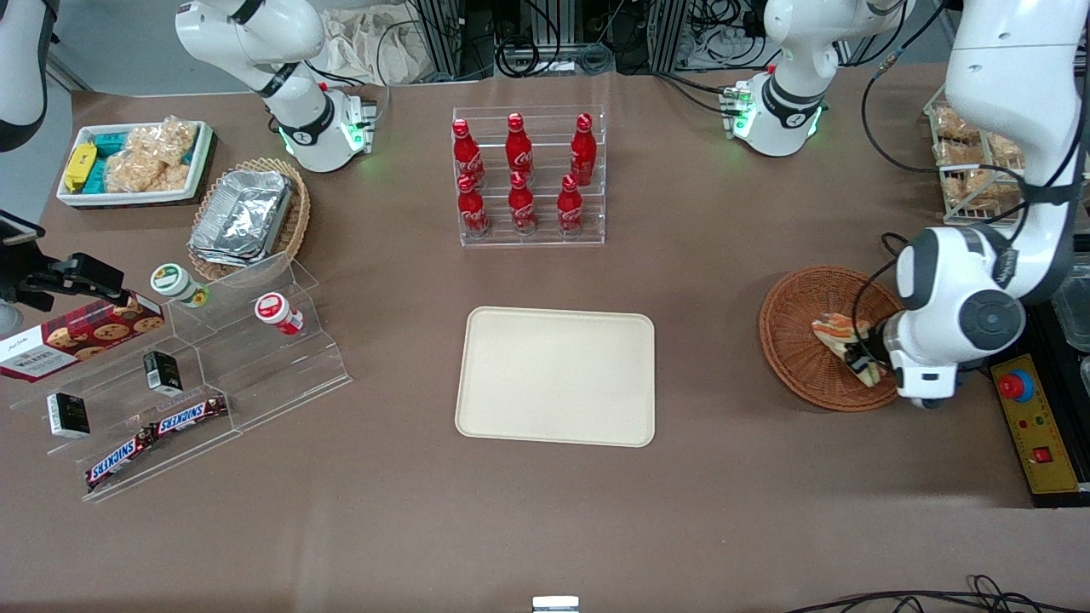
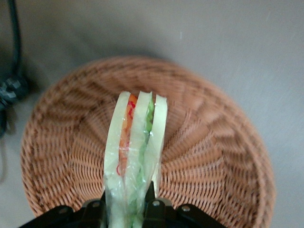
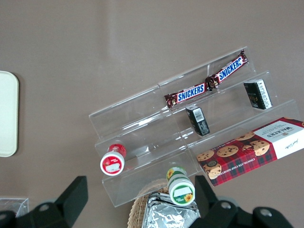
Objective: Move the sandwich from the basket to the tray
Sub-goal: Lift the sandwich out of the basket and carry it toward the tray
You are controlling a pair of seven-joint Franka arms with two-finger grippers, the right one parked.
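Observation:
The sandwich (image 1: 843, 334) is a clear-wrapped wedge with pale bread and orange and green filling. It sits over the round reddish-brown wicker basket (image 1: 796, 358) toward the working arm's end of the table. My gripper (image 1: 869, 351) is shut on the sandwich (image 2: 135, 152), one black finger (image 2: 151, 197) pressed on each side of the wrap, with the basket's weave (image 2: 213, 156) under it. I cannot tell whether the wedge still touches the basket. The cream-beige tray (image 1: 558, 375) lies flat and bare at the table's middle, beside the basket.
A clear rack of red cola bottles (image 1: 521, 174) stands farther from the front camera than the tray. A clear stepped shelf (image 1: 196, 375) with snack bars, small boxes and jars is toward the parked arm's end. A yellow control box (image 1: 1037, 434) lies next to the basket.

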